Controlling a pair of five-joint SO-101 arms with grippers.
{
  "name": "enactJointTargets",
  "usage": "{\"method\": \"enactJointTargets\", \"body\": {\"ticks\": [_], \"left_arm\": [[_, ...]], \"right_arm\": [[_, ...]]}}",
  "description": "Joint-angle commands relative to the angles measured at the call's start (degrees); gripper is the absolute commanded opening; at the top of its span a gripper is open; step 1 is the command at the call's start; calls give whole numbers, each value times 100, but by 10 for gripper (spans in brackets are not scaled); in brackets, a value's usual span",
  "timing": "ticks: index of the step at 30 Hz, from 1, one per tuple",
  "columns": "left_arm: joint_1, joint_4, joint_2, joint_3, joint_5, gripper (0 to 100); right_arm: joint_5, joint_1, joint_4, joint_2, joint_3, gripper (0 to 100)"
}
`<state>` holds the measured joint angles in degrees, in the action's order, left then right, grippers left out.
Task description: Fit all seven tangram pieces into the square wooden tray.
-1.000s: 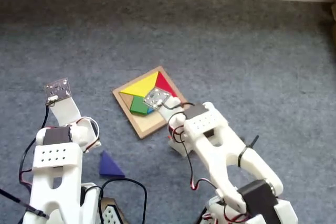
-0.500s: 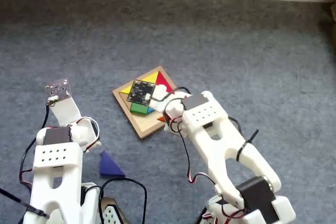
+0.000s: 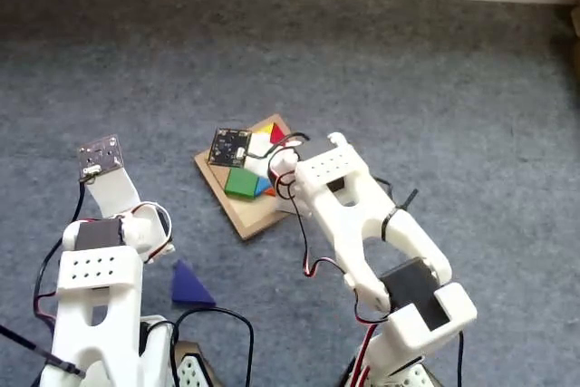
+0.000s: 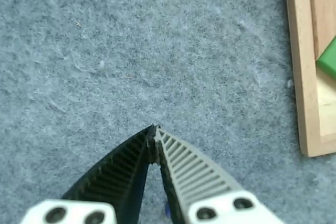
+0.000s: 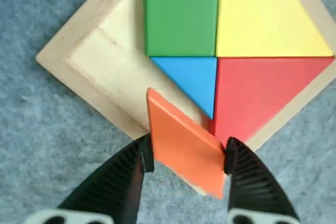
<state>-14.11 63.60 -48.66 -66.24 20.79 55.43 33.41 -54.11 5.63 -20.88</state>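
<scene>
Grey carpet (image 3: 435, 88): five pieces (image 5: 181, 17) seated in the square wooden tray (image 5: 68, 45).
Right gripper (image 5: 187, 153) clasps an orange parallelogram (image 5: 184, 140) at its edge; left gripper (image 4: 155, 132) clenched empty; dark blue triangle (image 3: 190, 285) waits outside.

The tray (image 5: 105, 61) is pale bare wood, matt, with a fine grain. The orange piece (image 5: 184, 148) has smooth painted faces. The carpet (image 3: 408, 70) is grey cloth, rough and fuzzy. The left gripper (image 4: 155, 132) is ribbed matt plastic.
</scene>
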Motion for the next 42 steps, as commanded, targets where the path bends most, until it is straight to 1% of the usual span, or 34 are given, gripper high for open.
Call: {"method": "enactJointTargets", "body": {"ticks": [1, 3, 8, 10, 11, 13, 15, 17, 19, 21, 23, 28, 30, 33, 36, 39, 42], "left_arm": [[-57, -62, -84, 13, 35, 6], [-57, -62, -84, 13, 35, 6], [-57, -62, -84, 13, 35, 6], [-57, -62, -84, 13, 35, 6], [-57, -70, -84, 13, 35, 6], [-57, -70, -84, 13, 35, 6], [-57, -70, -92, 13, 35, 6], [-57, -70, -119, 22, 26, 6], [-57, -70, -119, 57, 9, 6], [-57, -79, -127, 145, -273, 6], [-57, -44, -127, 303, -695, 6], [-13, -26, -127, 620, -1925, 9], [84, 35, -110, 752, -1978, 11], [418, 545, -75, 989, -1987, 28], [822, 1108, -75, 1077, -1987, 134], [901, 1301, -75, 1042, -1969, 236], [884, 1301, -75, 919, -1987, 245]], "right_arm": [[44, -13, 66, -92, 312, 285], [44, -13, 66, -101, 312, 308], [44, 31, 22, -312, 286, 307], [44, 75, -224, -620, 277, 297], [44, 84, -462, -813, 277, 272], [-9, 75, -875, -1235, 277, 186], [-396, -22, -1200, -1666, 251, 102], [-809, -303, -1543, -2026, 127, 40], [-1011, -620, -1798, -2396, -127, 23], [-1073, -1007, -1886, -2738, -541, 23], [-1073, -1420, -1736, -3046, -1095, 23], [-1064, -2422, -980, -3890, -2624, 23], [-1064, -2712, -690, -4242, -3231, 23], [-1064, -3002, -180, -4752, -4110, 23], [-1064, -3055, 303, -5174, -4866, 23], [-1064, -3064, 426, -5525, -5385, 23], [-1064, -3073, 418, -5833, -5701, 23]]}}
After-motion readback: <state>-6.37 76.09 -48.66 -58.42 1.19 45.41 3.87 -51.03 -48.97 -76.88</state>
